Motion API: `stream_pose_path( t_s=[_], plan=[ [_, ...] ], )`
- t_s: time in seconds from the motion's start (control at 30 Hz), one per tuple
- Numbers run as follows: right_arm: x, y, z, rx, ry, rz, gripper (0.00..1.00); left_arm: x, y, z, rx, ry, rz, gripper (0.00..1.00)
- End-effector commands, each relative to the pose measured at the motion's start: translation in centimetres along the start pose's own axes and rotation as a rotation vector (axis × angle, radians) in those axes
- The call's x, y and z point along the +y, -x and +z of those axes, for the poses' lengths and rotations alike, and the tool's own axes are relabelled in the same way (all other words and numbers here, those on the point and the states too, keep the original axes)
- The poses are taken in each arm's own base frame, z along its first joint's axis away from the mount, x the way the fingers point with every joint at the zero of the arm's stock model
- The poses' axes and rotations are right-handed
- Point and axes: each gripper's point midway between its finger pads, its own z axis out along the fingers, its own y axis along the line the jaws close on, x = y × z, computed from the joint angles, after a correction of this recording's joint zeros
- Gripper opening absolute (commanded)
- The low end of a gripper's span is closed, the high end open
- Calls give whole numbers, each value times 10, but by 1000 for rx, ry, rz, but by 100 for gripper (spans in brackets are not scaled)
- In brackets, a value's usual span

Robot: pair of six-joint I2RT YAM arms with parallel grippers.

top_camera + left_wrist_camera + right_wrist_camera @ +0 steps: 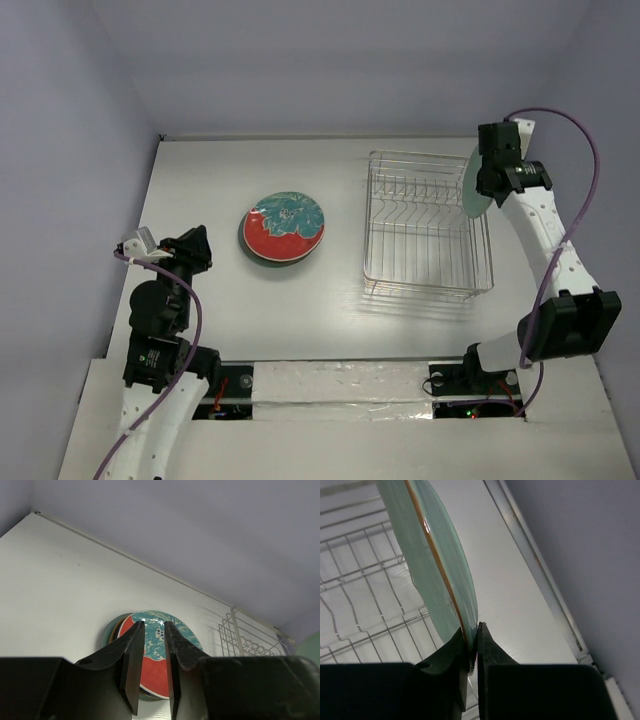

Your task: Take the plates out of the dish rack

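The chrome wire dish rack (pixel 428 225) stands right of centre and holds no plates; it also shows in the right wrist view (pixel 365 605). My right gripper (pixel 487 190) is shut on the rim of a pale green plate (pixel 471 188), held on edge over the rack's right side; the wrist view shows the plate (pixel 432 565) pinched between the fingers (pixel 471 645). A stack of plates (pixel 283 229) with the red-and-teal one on top lies left of centre on the table. My left gripper (pixel 200 245) is open and empty, left of the stack (pixel 155 655).
The white table (pixel 200 190) is walled on three sides. The rack's corner shows at the right of the left wrist view (pixel 240 635). Arm bases and cables sit at the near edge.
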Motion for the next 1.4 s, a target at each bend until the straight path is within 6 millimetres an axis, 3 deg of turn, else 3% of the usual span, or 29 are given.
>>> stream_pose_path(
  t_s=[0.0,0.17,0.23,0.3,0.33,0.37,0.43,0.47,0.53,0.63,0.7,0.8,0.83,1.0,1.17,1.3,1.37],
  plan=[
    [-18,78,-69,-259,0,124,0,-9,12,-1,-41,-34,-14,20],
    [13,95,-119,-336,207,183,0,-9,12,-1,-40,-33,-14,20],
    [43,96,-136,-336,390,237,0,-8,11,-1,-38,-32,-13,21],
    [94,95,-166,-330,649,288,0,-8,10,0,-35,-30,-14,21],
    [115,82,-168,-296,723,288,0,-8,10,0,-34,-29,-12,21],
    [154,71,-185,-260,866,306,0,-7,7,1,-23,-24,-10,21],
    [184,68,-212,-242,1003,330,0,-7,7,1,-22,-23,-10,21],
    [209,53,-210,-195,1039,310,0,-6,7,1,-20,-21,-11,21],
    [248,45,-243,-168,1188,329,0,-6,6,2,-14,-18,-11,22],
    [300,26,-265,-84,1354,352,0,-6,5,1,-12,-17,-11,22],
    [333,12,-270,-19,1436,379,0,-5,3,2,-3,-12,-9,22],
    [365,-12,-277,62,1491,384,0,-4,1,4,5,-7,-9,22],
    [381,-28,-268,105,1483,370,0,-4,0,4,8,-6,-7,23],
    [410,-73,-252,200,1466,363,5,-3,-3,6,18,0,-4,25],
    [413,-118,-221,262,1388,358,15,-3,-2,6,14,-2,-5,33],
    [408,-140,-204,284,1345,355,25,-2,-4,8,22,2,-3,39],
    [406,-146,-201,293,1335,337,33,-2,-4,8,22,2,0,47]
  ],
)
